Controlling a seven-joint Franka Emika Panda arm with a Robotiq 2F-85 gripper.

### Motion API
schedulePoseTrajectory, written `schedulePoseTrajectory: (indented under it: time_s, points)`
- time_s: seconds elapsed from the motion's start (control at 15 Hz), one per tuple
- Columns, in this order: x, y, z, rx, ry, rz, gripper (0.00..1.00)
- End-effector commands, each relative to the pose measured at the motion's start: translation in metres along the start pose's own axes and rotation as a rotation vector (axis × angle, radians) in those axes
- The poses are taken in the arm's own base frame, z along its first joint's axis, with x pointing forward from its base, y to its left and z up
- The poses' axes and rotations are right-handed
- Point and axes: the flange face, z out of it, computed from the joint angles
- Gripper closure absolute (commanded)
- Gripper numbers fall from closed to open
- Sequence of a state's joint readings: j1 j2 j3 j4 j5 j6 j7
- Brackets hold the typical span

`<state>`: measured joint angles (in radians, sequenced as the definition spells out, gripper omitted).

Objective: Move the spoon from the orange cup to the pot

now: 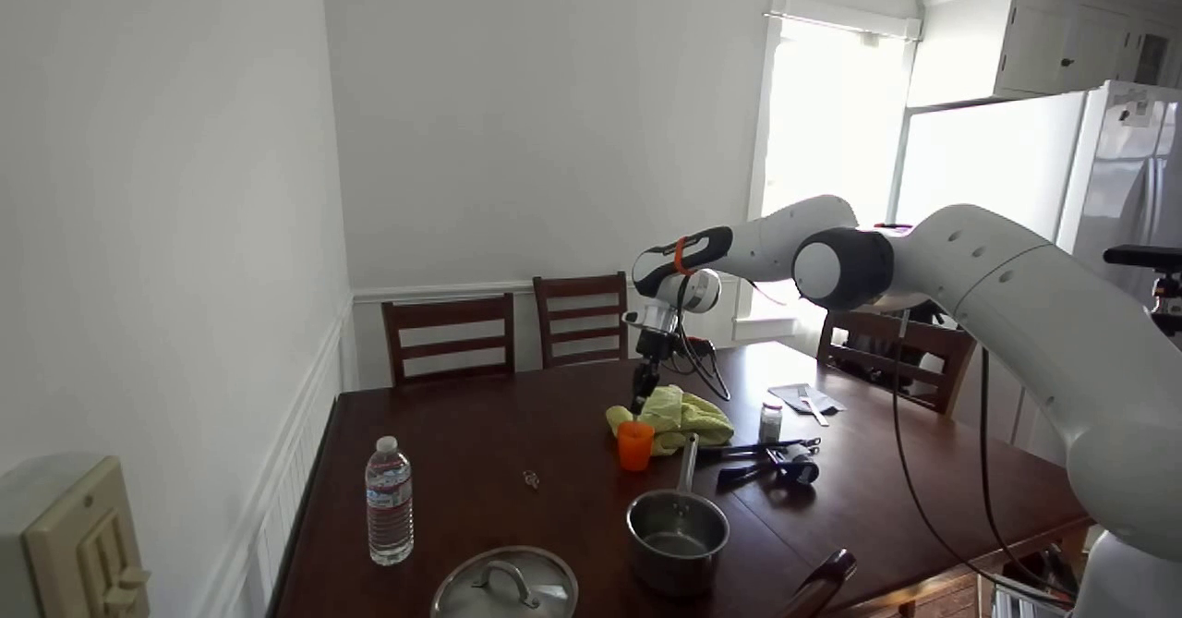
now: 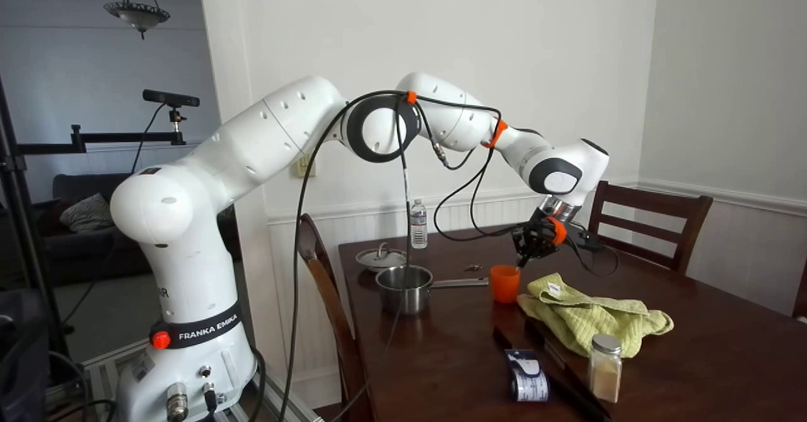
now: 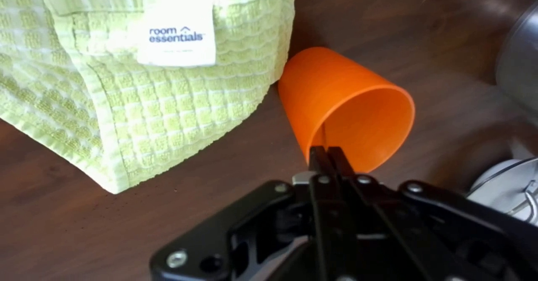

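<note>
Hanging at the mouth of the orange cup [image 3: 319, 88], the hand [image 3: 326, 151] has its two fingers almost together, with a thin gap between their tips. It seems to have hold of the spoon [image 3: 323, 135], though the fingers hide most of it; what shows is a narrow line running from the fingertips into the cup. The spoon is at the cup, part of it inside the wall. The cup stands upright on the dark wooden table [image 1: 480, 442] in both exterior views. Just beside it lies a crumpled yellow-green towel [image 3: 189, 100], its white tag [image 3: 176, 41] printed "room essentials".

The pot [image 1: 679, 570] sits near the cup, its long handle pointing back that way and ending slightly to one side of it. Farther from the cup than the pot lies the domed lid [image 1: 503, 595], its loop handle uppermost. A water bottle [image 1: 390, 507] stands upright, well apart from the cup, and a small object [image 1: 531, 479], too tiny to name, lies between the two. Across the towel from the cup stands a clear jar [image 2: 605, 371] with a silvery cap, near long dark tools [image 2: 577, 384] and a blue-and-white labelled item [image 2: 528, 381]. The white arm [image 2: 271, 132] arches over the table in both exterior views, its end above the cup.
</note>
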<state>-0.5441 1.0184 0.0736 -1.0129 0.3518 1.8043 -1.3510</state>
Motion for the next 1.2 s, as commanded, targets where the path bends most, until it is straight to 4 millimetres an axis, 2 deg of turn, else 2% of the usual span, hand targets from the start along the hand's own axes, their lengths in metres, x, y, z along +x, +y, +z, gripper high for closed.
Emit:
schedulePoseTrajectory:
  time_s: [0.0, 0.2, 0.47, 0.6, 0.67, 0.8, 0.93, 1.07, 1.13]
  points:
    - [0.005, -0.021, -0.021, 0.023, 0.005, -0.026, 1.00]
    - [0.023, -0.045, -0.049, -0.033, -0.026, -0.085, 0.99]
    - [0.048, -0.090, -0.100, -0.137, -0.076, -0.139, 0.99]
    - [0.057, -0.118, -0.123, -0.162, -0.100, -0.177, 0.99]
    - [0.055, -0.139, -0.128, -0.096, -0.123, -0.216, 0.99]
    - [0.057, -0.161, -0.131, 0.021, -0.113, -0.288, 0.99]
    - [0.056, -0.181, -0.126, 0.128, -0.119, -0.345, 0.99]
    - [0.046, -0.194, -0.109, 0.236, -0.137, -0.395, 0.99]
    - [0.042, -0.197, -0.094, 0.292, -0.151, -0.418, 0.99]
